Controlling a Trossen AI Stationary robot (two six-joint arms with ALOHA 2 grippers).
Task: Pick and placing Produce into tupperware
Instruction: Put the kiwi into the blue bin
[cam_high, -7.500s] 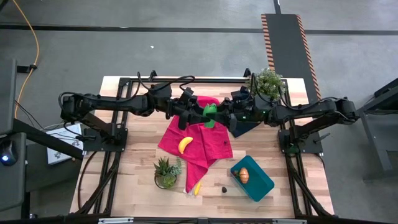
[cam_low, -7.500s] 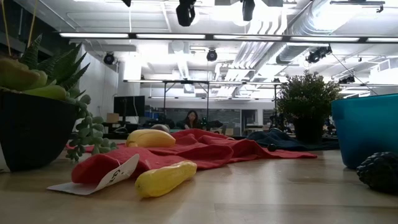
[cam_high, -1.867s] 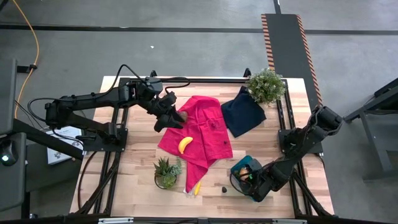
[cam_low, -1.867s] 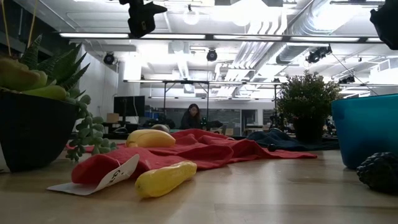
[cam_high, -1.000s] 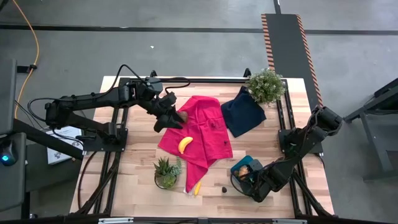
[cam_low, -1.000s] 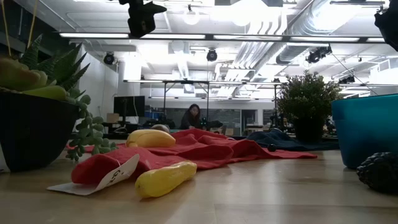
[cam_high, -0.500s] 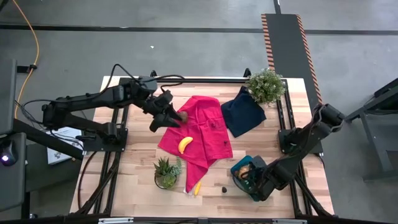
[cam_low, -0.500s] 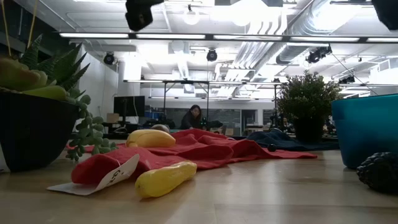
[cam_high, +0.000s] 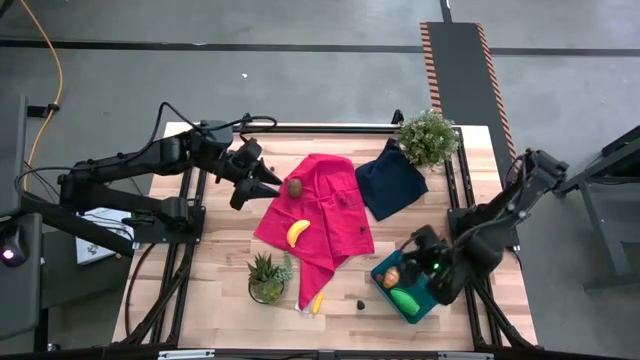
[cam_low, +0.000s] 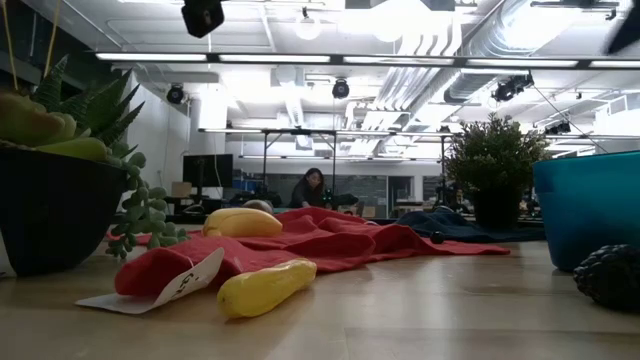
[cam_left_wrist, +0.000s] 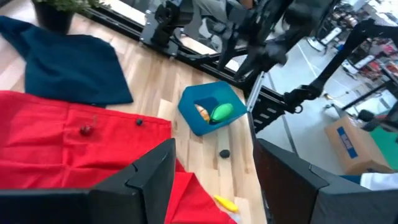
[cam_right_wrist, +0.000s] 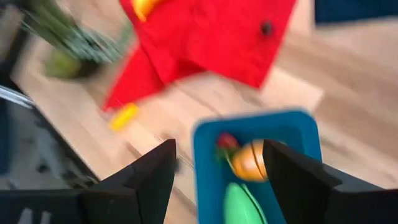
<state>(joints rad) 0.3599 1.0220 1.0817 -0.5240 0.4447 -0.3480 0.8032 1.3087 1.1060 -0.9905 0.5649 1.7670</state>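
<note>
The teal tupperware (cam_high: 425, 292) stands at the near right and holds an orange piece (cam_high: 392, 279) and a green piece (cam_high: 405, 300). My right gripper (cam_high: 418, 248) hovers open above the tub's far side, empty; its wrist view looks down on the tub (cam_right_wrist: 205, 155). A brown piece (cam_high: 296, 187) and a banana (cam_high: 297, 232) lie on the red cloth (cam_high: 335, 215). A second banana (cam_high: 317, 302) lies by the cloth's near corner. My left gripper (cam_high: 255, 190) is open and empty, left of the brown piece and above the table.
A succulent pot (cam_high: 267, 277) stands near the front, left of the second banana. A leafy plant (cam_high: 428, 137) stands at the far right, with a navy cloth (cam_high: 390, 178) beside it. A small dark piece (cam_high: 361, 301) lies on the wood left of the tub.
My right gripper has come down over the tub and drawn back toward the table's right, tipping more steeply down; the green piece now shows lying in the tub. My left gripper has pulled toward the table's left edge, away from the brown piece, which stays on the cloth.
</note>
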